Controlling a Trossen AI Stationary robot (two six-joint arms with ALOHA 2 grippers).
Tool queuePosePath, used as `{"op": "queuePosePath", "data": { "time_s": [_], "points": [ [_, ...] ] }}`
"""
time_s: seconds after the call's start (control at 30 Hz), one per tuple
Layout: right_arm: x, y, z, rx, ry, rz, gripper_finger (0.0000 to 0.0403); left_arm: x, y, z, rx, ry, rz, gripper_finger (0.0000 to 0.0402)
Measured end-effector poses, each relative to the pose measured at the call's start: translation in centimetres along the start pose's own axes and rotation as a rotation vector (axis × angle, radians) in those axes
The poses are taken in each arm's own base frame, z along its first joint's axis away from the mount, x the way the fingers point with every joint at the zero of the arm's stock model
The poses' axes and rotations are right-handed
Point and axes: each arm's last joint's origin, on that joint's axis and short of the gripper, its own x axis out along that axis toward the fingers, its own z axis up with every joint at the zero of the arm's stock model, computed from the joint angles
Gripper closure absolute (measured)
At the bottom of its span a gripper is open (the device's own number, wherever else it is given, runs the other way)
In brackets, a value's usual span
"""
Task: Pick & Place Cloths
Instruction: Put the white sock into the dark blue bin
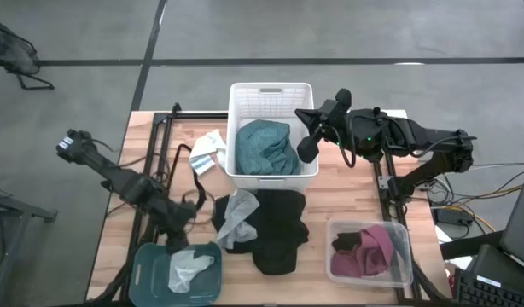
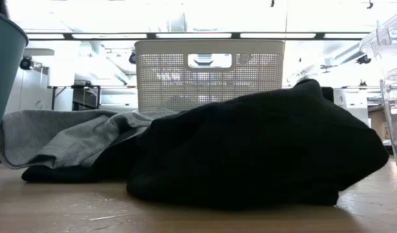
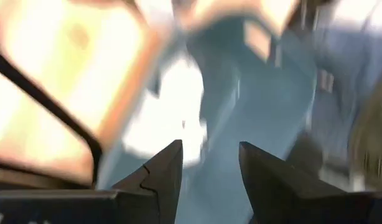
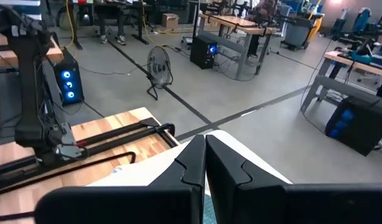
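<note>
Teal tray [image 1: 147,271]: holds small white cloth [image 1: 187,268]; left gripper [image 1: 178,241] above, jaws parted, empty.
White basket [image 1: 271,94]: holds teal-green cloth [image 1: 266,147]; right gripper [image 1: 306,150] at its rim, jaws closed, empty.
Clear tray [image 1: 402,251]: holds maroon cloth [image 1: 371,249].
Table [image 1: 347,192]: grey cloth [image 1: 238,213] and black cloth [image 1: 275,226] lie between the trays.
Unclear: left wrist view is blurred.

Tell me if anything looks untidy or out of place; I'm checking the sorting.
The black fabric cloth and light grey fabric cloth lie heaped on the bare wooden table, outside every container. A white cloth sits beside the white slatted plastic basket.

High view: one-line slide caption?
Left gripper open above white cloth in teal tray; right gripper shut beside basket.
</note>
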Motion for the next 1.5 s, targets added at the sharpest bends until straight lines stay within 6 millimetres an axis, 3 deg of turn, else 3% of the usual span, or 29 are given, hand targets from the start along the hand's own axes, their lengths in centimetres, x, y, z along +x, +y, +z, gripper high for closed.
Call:
{"op": "queuePosePath", "data": {
  "time_s": [0.17, 0.33, 0.83, 1.2, 1.5],
  "points": [
    [0.0, 0.0, 0.1, -0.003, -0.005, 0.000, 0.0394, -2.1, 1.0, 0.5, -0.084, -0.310, 0.019, 0.0239],
    [0.1, 0.0, 0.1, 0.003, -0.011, -0.002, 0.0394, -3.5, 1.8, 1.0, -0.138, -0.511, 0.042, 0.0239],
    [0.1, 0.1, 0.2, 0.007, -0.010, 0.032, 0.0394, -6.4, 6.1, 6.0, -0.398, -0.784, 0.194, 0.0239],
    [-0.1, 0.5, 0.0, 0.054, 0.014, 0.109, 0.0394, -8.6, 11.5, 8.6, -0.508, -0.795, 0.390, 0.0239],
    [-0.2, 0.6, -0.2, 0.051, 0.025, 0.113, 0.0394, -6.4, 16.6, 10.5, -0.566, -0.625, 0.473, 0.0238]
  ]
}}
